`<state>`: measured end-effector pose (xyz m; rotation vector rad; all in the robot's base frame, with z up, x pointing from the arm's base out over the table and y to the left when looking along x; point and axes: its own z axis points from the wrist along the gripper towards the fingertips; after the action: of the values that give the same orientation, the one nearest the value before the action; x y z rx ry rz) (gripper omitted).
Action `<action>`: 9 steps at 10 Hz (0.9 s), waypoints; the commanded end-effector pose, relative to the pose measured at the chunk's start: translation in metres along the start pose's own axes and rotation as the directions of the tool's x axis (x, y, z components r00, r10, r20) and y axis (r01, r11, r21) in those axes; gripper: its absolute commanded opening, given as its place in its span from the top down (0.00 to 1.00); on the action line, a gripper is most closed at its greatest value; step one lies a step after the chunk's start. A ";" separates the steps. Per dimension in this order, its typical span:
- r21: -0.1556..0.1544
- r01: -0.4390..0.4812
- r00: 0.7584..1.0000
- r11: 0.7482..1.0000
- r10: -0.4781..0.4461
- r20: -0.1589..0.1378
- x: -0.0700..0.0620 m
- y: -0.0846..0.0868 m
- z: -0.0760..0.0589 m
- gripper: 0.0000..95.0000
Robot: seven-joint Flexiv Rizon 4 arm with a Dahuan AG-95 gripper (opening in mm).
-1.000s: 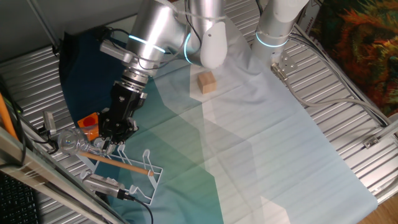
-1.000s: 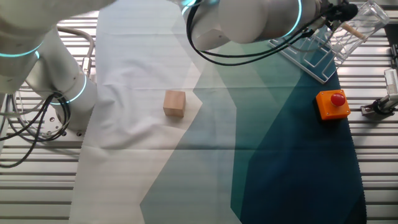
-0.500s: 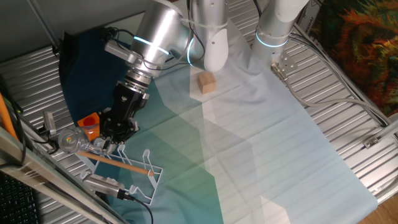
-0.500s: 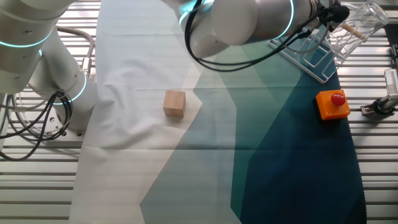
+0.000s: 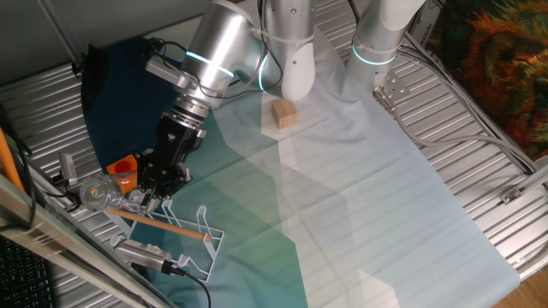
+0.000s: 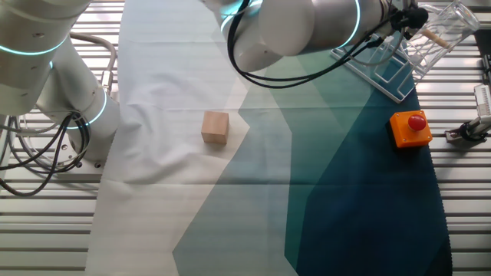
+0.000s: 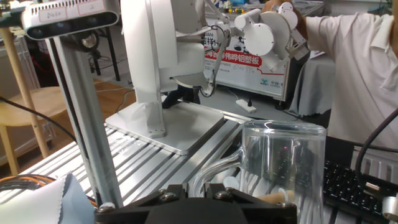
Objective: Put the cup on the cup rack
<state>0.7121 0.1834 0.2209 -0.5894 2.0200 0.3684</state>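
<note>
Fingers (image 5: 152,198) at the cup rack (image 5: 184,233), apparently gripping the cup (image 7: 283,167); grip not clearly visible. Judged step: placement. Next: seat cup on a prong, then release.

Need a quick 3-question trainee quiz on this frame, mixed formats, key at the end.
1. True or false: the tan cube lies on the darkest blue part of the cloth.
2. Which sits nearer the cup rack? A: tan cube. B: orange block.
3. Fill in: the button on the orange block is ___.

Key: 1 false, it lies on the white part. 2 B. 3 red.
</note>
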 end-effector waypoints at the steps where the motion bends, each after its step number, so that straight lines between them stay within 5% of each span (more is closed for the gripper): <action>1: -0.006 -0.002 1.000 1.000 0.002 0.006 0.002 0.000 0.000 1.00; 9: 0.000 0.008 0.999 1.000 -0.008 0.032 0.019 -0.004 0.009 1.00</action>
<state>0.7139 0.1809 0.1979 -0.5876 1.9791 0.3736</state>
